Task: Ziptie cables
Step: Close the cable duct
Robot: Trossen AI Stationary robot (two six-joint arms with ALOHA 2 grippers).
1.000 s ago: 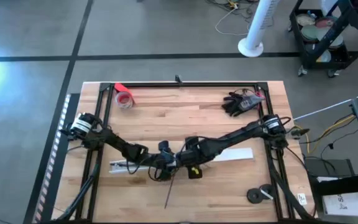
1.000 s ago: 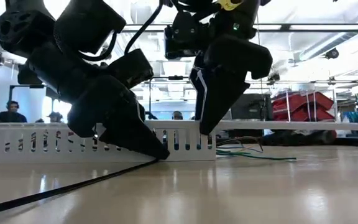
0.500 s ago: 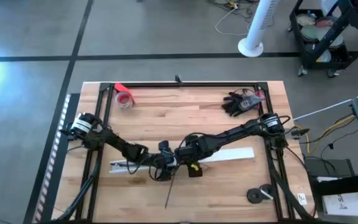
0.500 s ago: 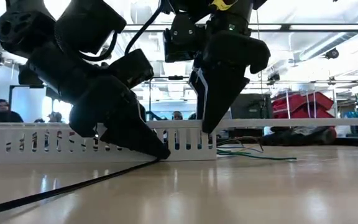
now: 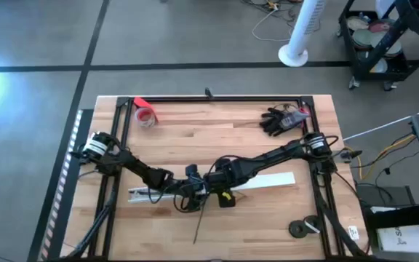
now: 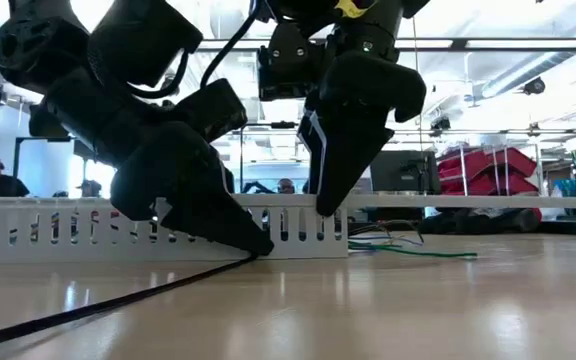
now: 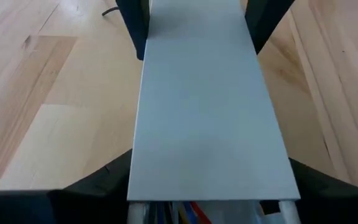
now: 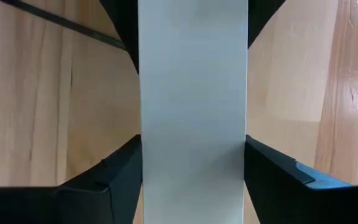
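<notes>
Fingers of both grippers straddle the white strip (image 5: 260, 180), left gripper (image 7: 207, 205) and right gripper (image 8: 193, 180) each closed against its sides. Cables (image 6: 408, 248) lie loose beyond them on the surface (image 5: 217, 135); black ziptie (image 5: 198, 225) unfastened—task barely begun.

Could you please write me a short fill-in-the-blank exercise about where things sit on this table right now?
1. Both grippers straddle the long ____ strip lying on the table.
2. The left gripper has its tip down on the wooden ____.
3. In the high view, the black gloves lie near the table's far ____ corner.
4. In the low view, the thin green cable lies on the table beside the ____ gripper.

Missing words: white; table; right; right
</notes>
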